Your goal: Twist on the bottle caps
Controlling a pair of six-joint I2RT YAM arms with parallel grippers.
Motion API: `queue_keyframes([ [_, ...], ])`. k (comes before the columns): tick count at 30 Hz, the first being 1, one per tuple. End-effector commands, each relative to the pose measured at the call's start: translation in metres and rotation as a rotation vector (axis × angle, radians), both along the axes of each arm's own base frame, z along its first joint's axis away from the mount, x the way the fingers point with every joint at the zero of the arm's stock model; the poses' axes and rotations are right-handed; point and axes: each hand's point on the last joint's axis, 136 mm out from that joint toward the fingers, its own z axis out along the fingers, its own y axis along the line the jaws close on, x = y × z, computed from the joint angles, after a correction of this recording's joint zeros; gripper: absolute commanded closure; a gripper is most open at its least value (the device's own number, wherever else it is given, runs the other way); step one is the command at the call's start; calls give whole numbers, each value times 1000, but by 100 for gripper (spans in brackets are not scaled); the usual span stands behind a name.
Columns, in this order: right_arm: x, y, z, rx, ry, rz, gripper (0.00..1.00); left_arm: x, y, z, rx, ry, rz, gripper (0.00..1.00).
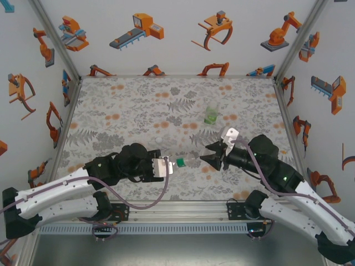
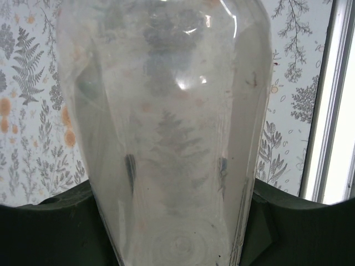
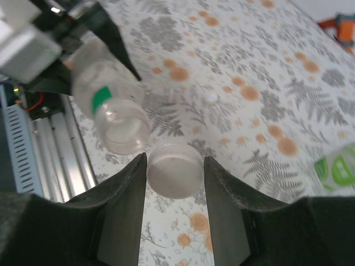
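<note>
My left gripper [image 1: 168, 166] is shut on a clear bottle [image 1: 186, 162] with a green band, held lying sideways with its open mouth [image 3: 123, 128] pointing right. In the left wrist view the bottle's body [image 2: 172, 122] stands between the dark jaws of the left gripper [image 2: 175, 221]. My right gripper [image 1: 207, 154] faces that mouth from the right, shut on a white bottle cap [image 3: 175, 170] pinched between both fingers. The cap sits just short of the mouth, slightly above and to its right, apart from it. A green-tinted bottle [image 1: 211, 113] stands further back on the table.
A small white cap [image 3: 211, 98] lies loose on the patterned table [image 1: 122, 111] behind the held bottle. The green bottle [image 3: 337, 166] shows at the right edge of the right wrist view. A metal rail [image 1: 183, 210] runs along the near edge; walls close in left and right.
</note>
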Motion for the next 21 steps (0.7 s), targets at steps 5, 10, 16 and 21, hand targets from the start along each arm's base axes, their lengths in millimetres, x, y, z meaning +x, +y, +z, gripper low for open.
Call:
queue_keyframes([
  [5,-44,16,17,15,-108,304,100,-4,-8,10,11,-55,-56,100],
  [10,-50,19,12,22,-101,345,100,-10,-13,15,-10,-56,-87,100],
  [16,-43,18,7,7,-100,306,100,-15,-18,19,-30,-51,-117,100],
  [21,-46,19,2,3,-88,325,100,-21,-24,27,-70,-46,-149,100],
])
